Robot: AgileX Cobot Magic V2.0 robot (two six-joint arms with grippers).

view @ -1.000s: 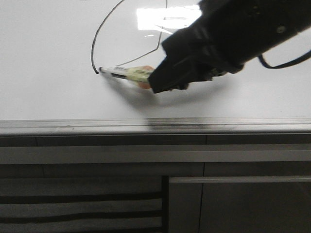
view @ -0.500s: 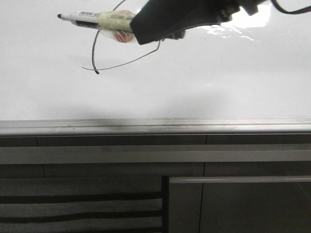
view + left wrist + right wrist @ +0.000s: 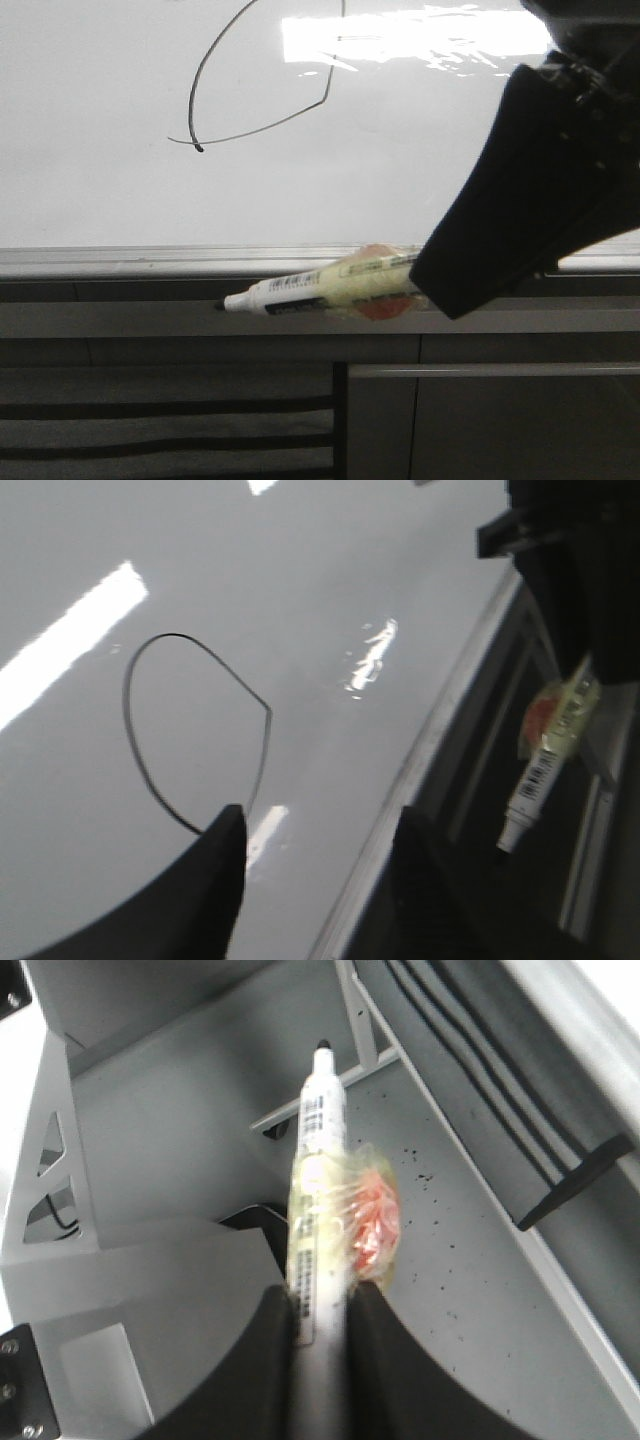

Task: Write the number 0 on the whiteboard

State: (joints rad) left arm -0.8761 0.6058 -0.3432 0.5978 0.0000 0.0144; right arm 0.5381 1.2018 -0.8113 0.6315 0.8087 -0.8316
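Observation:
The number 0 (image 3: 262,90) is a thin black lopsided loop with a pointed corner and an end dot, drawn on the whiteboard (image 3: 100,150). It also shows in the left wrist view (image 3: 195,725) on the whiteboard (image 3: 320,600). My right gripper (image 3: 425,285) is shut on a white marker (image 3: 310,288) wrapped in yellowish tape with a red patch, held off the board, in front of the cabinet below the rail, tip pointing left. The right wrist view shows the marker (image 3: 320,1160) clamped at my right gripper (image 3: 320,1310). My left gripper (image 3: 315,825) is open and empty, facing the board.
A silver metal rail (image 3: 200,258) runs along the board's bottom edge. Grey cabinet panels (image 3: 200,400) with dark slots lie below it. Bright light glare (image 3: 420,35) sits on the board's upper right.
My right gripper with the marker has moved from the loop's end, up across the board, then down and right, off the board to below the rail. The drawn line is unchanged since half a second ago.

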